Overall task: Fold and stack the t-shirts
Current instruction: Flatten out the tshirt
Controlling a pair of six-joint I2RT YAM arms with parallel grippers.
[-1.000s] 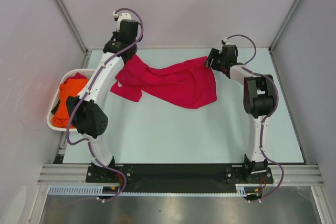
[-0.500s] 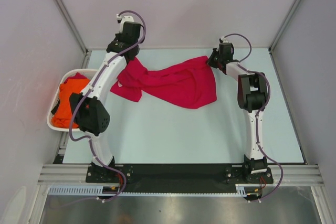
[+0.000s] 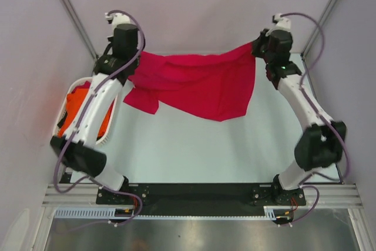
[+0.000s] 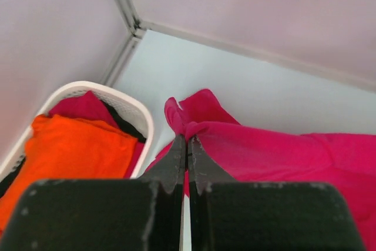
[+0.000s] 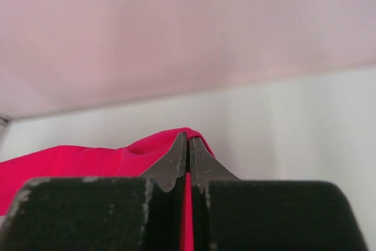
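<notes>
The crimson t-shirt [image 3: 200,83] hangs stretched over the far half of the table [image 3: 194,151], its long axis running left to right. The left gripper [image 4: 187,142] and the right gripper [image 5: 188,139] each have their jaws closed on an upper corner, and the loose lower edge sags toward the arms' bases. At the table's left edge, the white basket [image 4: 140,116] holds the orange t-shirt [image 4: 70,145] on top of more crimson cloth [image 4: 85,107] and a dark strip [image 4: 126,127] too small to identify. From above, the left arm [image 3: 97,101] covers much of the basket, and I cannot tell whether the shirt's lower edge touches the table.
</notes>
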